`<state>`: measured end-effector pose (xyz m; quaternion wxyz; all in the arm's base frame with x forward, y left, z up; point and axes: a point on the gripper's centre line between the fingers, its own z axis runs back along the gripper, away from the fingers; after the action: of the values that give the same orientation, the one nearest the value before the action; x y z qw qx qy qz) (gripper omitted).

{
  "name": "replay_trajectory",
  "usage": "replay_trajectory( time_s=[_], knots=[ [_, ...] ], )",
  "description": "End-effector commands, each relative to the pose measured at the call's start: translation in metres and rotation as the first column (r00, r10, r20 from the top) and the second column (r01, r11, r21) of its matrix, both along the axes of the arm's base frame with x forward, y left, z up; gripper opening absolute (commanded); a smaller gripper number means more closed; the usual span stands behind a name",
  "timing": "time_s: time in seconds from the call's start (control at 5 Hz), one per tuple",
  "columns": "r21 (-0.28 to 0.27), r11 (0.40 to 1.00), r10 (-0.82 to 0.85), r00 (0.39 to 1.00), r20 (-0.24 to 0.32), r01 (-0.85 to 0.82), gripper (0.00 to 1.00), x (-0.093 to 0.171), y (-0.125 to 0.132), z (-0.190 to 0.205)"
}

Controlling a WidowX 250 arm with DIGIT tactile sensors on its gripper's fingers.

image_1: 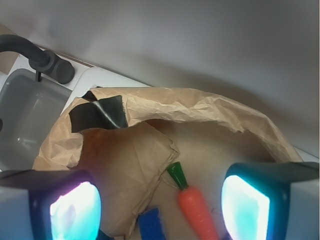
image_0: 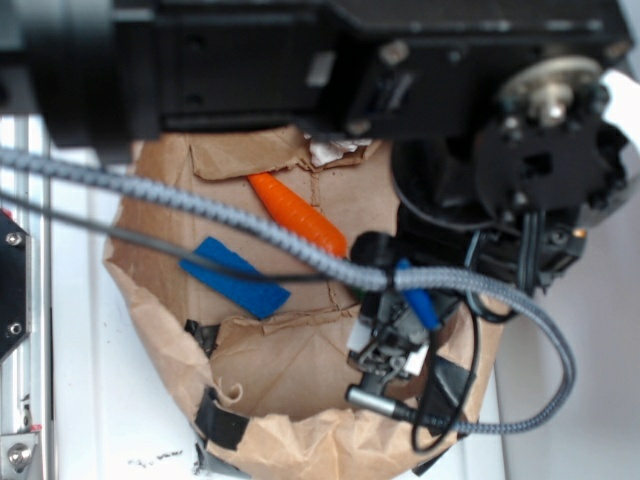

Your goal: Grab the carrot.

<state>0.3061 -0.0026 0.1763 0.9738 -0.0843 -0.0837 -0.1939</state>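
Carrot [image_1: 197,212] lying inside crumpled paper bag [image_1: 210,107], green stem [image_1: 176,175] pointing toward far rim, blue piece [image_1: 150,225] just beside. Gripper [image_1: 160,202] hovering above with pads [image_1: 247,207] spread wide apart, holding nothing, carrot between them in wrist view. Black tape [image_1: 97,112] on bag edge; sink [image_1: 27,120] beyond.
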Motion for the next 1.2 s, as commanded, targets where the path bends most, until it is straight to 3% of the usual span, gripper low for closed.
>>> replay_trajectory(
  time_s=[0.0,0.4,0.6,1.0],
  knots=[
    [-0.007,1.000,-0.008,0.999,0.049,0.009,1.00,0.010,0.010,0.000],
    [0.045,0.995,-0.086,0.996,0.017,0.085,1.00,-0.010,0.041,-0.036],
    [0.090,0.986,-0.143,0.988,0.052,0.138,1.00,-0.033,0.043,-0.047],
    [0.155,0.978,-0.153,0.984,0.090,0.138,1.00,-0.049,0.022,-0.089]
  ],
)
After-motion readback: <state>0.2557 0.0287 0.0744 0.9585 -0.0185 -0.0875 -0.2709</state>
